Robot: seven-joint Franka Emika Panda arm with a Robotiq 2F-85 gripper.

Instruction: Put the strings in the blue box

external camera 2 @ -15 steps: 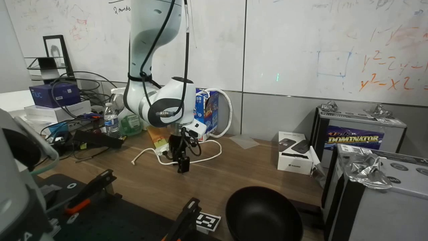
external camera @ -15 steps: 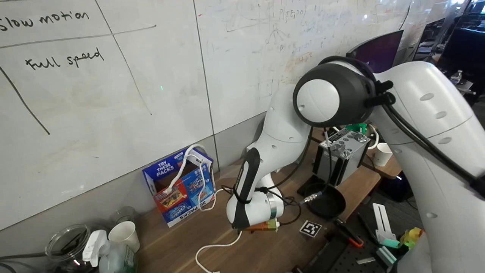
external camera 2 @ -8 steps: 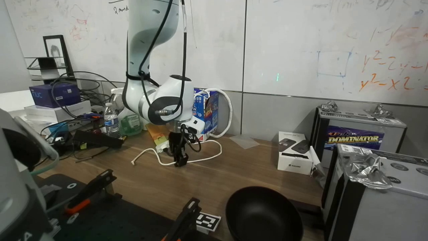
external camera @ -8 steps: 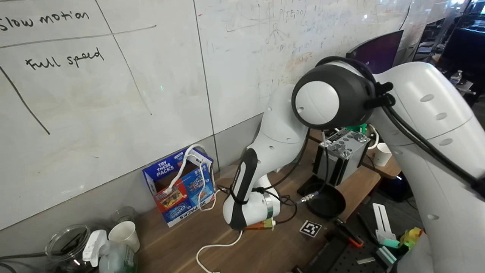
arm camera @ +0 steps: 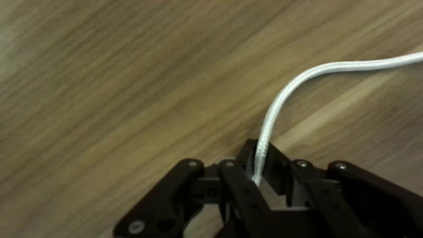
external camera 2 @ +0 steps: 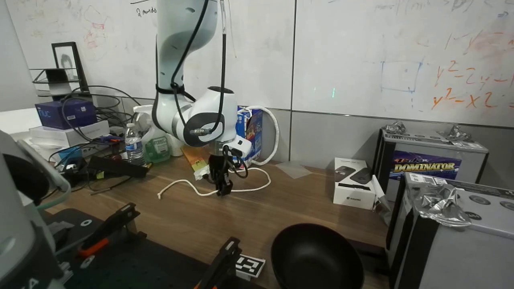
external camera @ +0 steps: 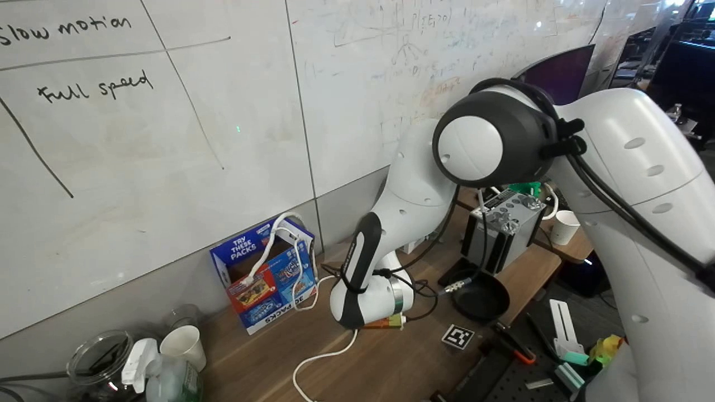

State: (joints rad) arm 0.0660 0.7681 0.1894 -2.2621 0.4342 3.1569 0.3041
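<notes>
I record a black bowl [external camera 2: 317, 257] near the front edge of the worktop [external camera 2: 289, 204]; white box [external camera 2: 353, 194] and spray bottle [external camera 2: 156, 149] stand toward its back edge.

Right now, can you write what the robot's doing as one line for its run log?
gripper: shut on white string | blue box: white cord draped over it | string end: on table | task: unfinished

Strings [external camera: 270, 248] hang over the box [external camera: 267, 293] and onto the table [external camera: 251, 368].
</notes>
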